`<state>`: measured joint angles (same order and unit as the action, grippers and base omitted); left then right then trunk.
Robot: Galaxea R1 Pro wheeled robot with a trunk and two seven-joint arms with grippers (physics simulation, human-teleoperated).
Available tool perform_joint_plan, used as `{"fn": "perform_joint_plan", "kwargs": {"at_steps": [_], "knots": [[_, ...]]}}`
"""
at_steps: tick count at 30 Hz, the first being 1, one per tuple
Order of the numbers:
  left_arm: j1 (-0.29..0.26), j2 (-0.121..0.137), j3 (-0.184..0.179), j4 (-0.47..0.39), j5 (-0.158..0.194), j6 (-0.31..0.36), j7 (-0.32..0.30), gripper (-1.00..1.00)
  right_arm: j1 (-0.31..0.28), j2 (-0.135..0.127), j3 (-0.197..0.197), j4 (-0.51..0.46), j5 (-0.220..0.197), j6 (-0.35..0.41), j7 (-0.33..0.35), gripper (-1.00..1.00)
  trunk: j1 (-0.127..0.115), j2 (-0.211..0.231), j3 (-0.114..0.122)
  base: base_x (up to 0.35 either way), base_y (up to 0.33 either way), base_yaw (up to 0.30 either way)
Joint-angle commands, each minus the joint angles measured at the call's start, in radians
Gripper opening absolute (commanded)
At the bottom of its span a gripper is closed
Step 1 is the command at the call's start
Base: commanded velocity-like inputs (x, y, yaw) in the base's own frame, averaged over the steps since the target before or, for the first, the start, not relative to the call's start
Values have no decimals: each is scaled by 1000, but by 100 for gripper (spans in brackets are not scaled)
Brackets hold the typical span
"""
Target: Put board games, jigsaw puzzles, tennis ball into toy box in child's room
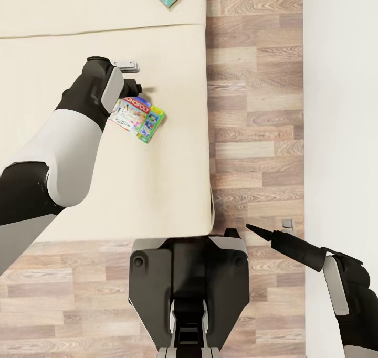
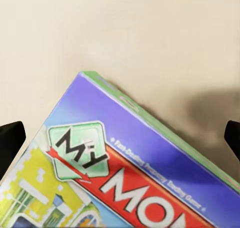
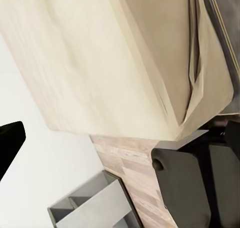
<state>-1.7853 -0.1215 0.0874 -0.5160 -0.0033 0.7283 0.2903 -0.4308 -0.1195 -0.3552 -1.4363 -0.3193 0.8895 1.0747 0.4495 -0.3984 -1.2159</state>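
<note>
monopoly box (image 1: 137, 117) flat on bed (image 1: 173, 179) (long axis diagonal), under left gripper (image 1: 132, 78).

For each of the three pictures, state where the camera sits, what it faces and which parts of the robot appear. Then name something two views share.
Head view: on the head, looking down over the bed; both arms and base show.
Left wrist view: above the Monopoly box, fingertips at the edges.
Right wrist view: faces the bed's side and floor; base shows.
Head and left wrist views share the Monopoly box.

Left arm reached up-left of head view, left gripper (image 1: 131, 77) with fingers spread wide. Right arm at lower right, right gripper (image 1: 262, 232) pointing up-left, fingers parted.
</note>
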Motion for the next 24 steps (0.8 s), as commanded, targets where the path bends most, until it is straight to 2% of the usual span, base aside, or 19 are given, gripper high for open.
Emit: {"fn": "perform_joint_plan", "kwargs": {"at_steps": [1, 24], "knots": [[0, -1, 5, -1, 0, 3, 3, 100, 0, 0, -1, 0, -1, 5, 2, 100, 1, -2, -1, -141, 0, 0], [0, -2, 5, -1, 0, 6, 3, 100, 0, -3, -1, -1, -1, 6, 4, 100, 1, -2, -1, -154, -23, 0]]}}
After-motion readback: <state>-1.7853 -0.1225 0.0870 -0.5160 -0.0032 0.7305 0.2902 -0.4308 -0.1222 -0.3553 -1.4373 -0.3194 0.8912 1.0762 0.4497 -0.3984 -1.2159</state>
